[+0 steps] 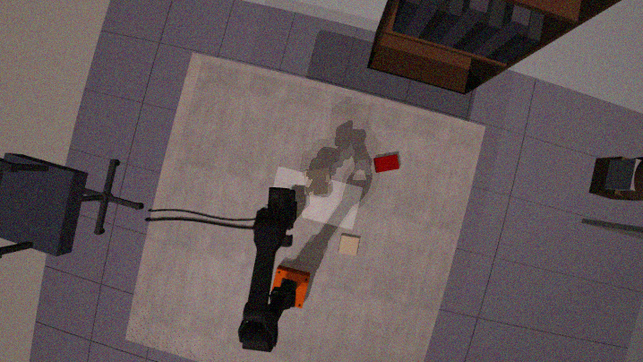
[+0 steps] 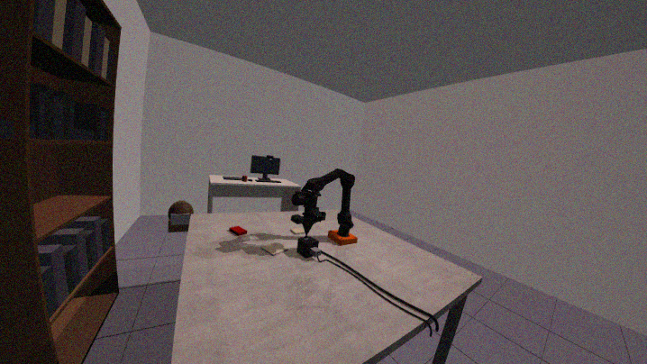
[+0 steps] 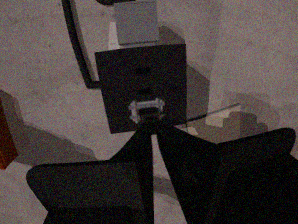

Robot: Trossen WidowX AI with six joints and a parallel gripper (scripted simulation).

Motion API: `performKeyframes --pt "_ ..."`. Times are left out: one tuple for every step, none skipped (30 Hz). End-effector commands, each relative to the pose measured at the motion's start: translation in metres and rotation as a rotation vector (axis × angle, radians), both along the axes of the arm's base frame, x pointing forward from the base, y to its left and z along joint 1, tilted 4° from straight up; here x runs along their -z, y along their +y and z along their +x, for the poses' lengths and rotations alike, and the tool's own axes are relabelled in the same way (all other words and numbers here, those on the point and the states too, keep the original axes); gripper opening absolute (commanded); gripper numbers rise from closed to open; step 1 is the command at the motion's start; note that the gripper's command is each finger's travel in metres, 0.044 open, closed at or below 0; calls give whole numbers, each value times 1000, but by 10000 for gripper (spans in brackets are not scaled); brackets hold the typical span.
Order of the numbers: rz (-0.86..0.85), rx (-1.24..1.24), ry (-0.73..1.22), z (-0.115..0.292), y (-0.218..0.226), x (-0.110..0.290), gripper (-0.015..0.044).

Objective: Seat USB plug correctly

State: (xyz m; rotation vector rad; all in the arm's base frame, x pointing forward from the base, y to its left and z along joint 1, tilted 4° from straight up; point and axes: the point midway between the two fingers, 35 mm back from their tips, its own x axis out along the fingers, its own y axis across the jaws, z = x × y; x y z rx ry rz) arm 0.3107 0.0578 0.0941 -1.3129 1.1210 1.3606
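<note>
The black power cube [image 2: 307,247] [image 3: 145,75] stands on the table, with dark slots in its top face. The USB plug [image 3: 147,109], a small piece with a pale metallic outline, is at the cube's top near the edge closest to the fingers. My gripper [image 3: 152,127] [image 2: 306,235] points down over the cube and is shut on the plug. The fingertips hide part of the plug and the socket below it, so its depth and which way round it sits cannot be told. In the top view the arm covers the cube.
A grey block-shaped plug [image 3: 136,22] [image 2: 314,251] sits at the cube's side, with black cables [image 1: 201,215] [image 2: 375,289] running to the table edge. Pale sheets [image 1: 330,207], a cream block [image 1: 348,244] and a red block [image 1: 386,162] [image 2: 238,230] lie on the table. The arm's base is orange [image 1: 304,288] [image 2: 342,239].
</note>
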Motion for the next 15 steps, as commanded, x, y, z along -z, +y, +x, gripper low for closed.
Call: performKeyframes --pt "-3 -3 1 0 0 2 0" --pt "-3 -3 1 0 0 2 0" --pt "-3 -3 1 0 0 2 0" --pt "-3 -3 1 0 0 2 0" --pt "-3 -3 1 0 0 2 0" --pt "-3 -3 1 0 0 2 0" --pt "-3 -3 1 0 0 2 0" --pt "-3 -3 1 0 0 2 0" --pt "-3 -3 1 0 0 2 0" --pt "-3 -3 1 0 0 2 0" --pt "-3 -3 1 0 0 2 0" --pt "-3 -3 1 0 0 2 0" --pt "-3 -3 1 0 0 2 0" --pt "0 0 0 0 0 0 26" --pt "0 0 0 0 0 0 53"
